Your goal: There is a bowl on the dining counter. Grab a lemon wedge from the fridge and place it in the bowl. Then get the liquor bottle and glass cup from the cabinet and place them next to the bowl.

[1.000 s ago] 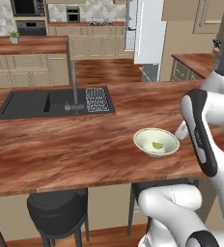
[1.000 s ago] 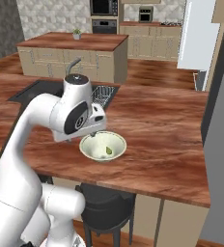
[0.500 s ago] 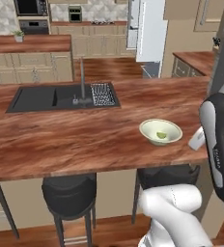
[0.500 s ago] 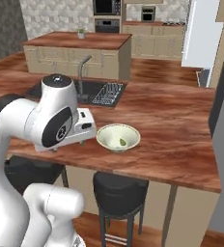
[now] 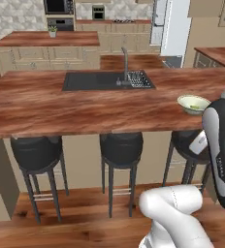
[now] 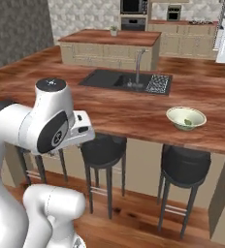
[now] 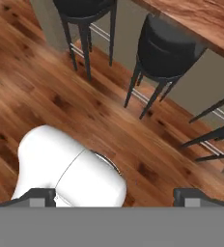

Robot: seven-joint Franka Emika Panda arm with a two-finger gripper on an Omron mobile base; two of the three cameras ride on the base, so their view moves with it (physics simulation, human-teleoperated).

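Note:
The pale greenish-white bowl (image 5: 194,103) (image 6: 185,117) rests near the front edge of the reddish-brown dining counter (image 5: 85,109) (image 6: 119,114). A lemon wedge (image 5: 197,107) (image 6: 187,122) lies inside it. My gripper (image 7: 115,198) is open with nothing between its fingers; it points down at the wooden floor in front of the bar stools, well away from the bowl. The pale fridge (image 5: 175,29) stands at the back right. A tan wall cabinet (image 5: 206,7) hangs at the top right. The liquor bottle and glass cup are out of view.
A black sink (image 5: 92,81) (image 6: 109,80) with a thin faucet (image 5: 125,65) (image 6: 138,65) is set in the counter. Black bar stools (image 5: 121,145) (image 6: 187,164) (image 7: 169,46) stand under its front edge. A second wood-topped island (image 5: 46,38) lies behind.
The whole picture has shifted: the base has backed away from the counter, so stools and floor now show. The arm has folded down in front of the base.

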